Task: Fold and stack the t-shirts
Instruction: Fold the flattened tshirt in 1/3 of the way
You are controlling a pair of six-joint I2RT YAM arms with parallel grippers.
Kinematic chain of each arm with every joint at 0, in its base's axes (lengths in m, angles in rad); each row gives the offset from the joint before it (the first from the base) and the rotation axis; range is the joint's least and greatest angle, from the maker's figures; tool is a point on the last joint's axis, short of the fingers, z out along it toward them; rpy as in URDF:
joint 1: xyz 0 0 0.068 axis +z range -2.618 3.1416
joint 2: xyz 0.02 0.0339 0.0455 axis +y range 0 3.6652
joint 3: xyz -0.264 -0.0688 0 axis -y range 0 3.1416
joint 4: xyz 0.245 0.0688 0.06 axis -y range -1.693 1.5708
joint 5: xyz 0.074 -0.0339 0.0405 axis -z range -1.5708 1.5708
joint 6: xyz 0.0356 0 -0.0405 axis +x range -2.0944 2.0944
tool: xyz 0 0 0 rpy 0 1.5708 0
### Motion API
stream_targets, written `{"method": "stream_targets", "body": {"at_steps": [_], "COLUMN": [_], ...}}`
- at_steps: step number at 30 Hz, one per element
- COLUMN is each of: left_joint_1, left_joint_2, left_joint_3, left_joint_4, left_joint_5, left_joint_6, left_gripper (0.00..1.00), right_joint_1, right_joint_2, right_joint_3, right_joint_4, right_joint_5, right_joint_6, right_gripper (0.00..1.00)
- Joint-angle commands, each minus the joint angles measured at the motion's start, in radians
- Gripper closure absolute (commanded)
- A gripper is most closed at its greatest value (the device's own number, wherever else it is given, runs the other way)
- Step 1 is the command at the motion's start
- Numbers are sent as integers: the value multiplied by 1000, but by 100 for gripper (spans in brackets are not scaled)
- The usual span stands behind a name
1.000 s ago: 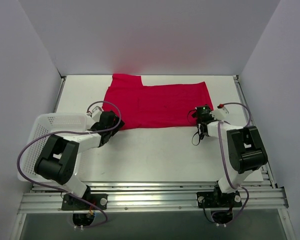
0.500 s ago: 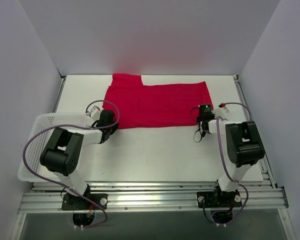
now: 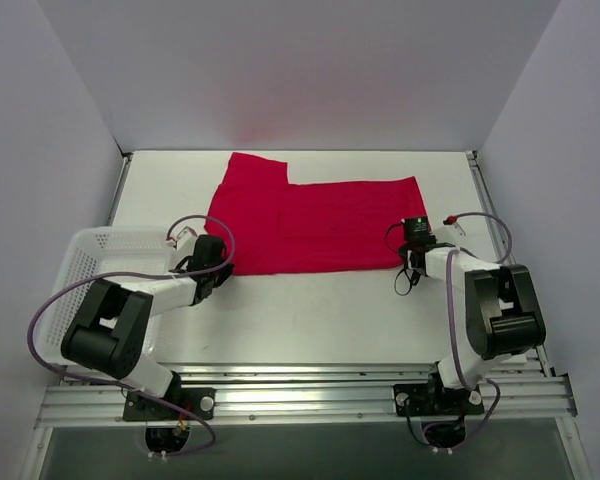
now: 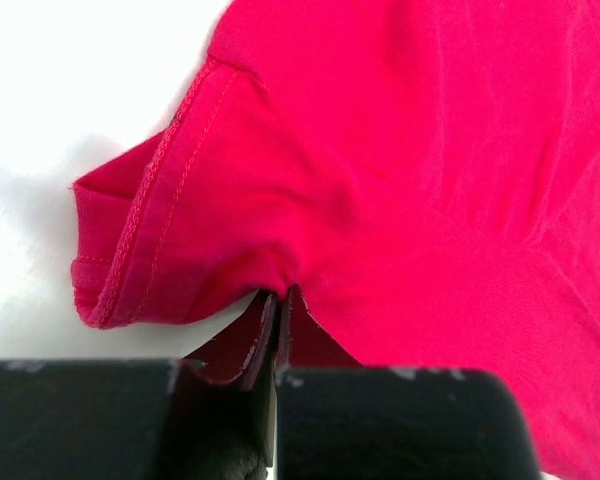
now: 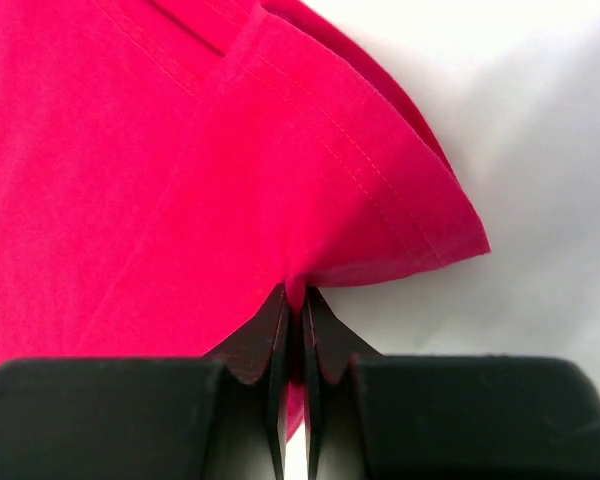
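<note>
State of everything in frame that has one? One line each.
t-shirt: laid out flat, both near corners pinched and bunched
left gripper: shut on t-shirt, near-left corner
right gripper: shut on t-shirt, near-right corner
basket: upright, left of t-shirt

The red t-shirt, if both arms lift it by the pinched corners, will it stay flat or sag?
Likely floppy: the t-shirt puckers into soft folds where the left fingers and right fingers pinch its near edge, so the middle would probably sag between them. It looks thin and light; a small pinch should carry it.
</note>
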Motion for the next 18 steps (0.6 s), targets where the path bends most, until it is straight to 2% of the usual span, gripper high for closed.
{"method": "stream_targets", "body": {"at_steps": [1,14,17,18], "left_joint_1": [-11,-73,-82,-85], "left_joint_2": [-86,-410,-485,-503], "left_joint_3": [-56,-172,-197,-211], "left_joint_4": [-100,-292,-342,-364], "left_joint_5": [-8,-69,-65,-62], "left_joint_6": [-7,-72,-84,-87], "left_gripper": [98,98,94,89], "right_joint_1": [-13,-31,-32,-32], "right_joint_2": [-124,-392,-434,-461], "right_joint_3": [-22,-166,-183,-187], "right_joint_4": [-143,-280,-309,-319], "right_joint_5": [38,32,30,35], "right_joint_6": [-12,-45,-55,-56], "right_gripper": [100,100,74,42]}}
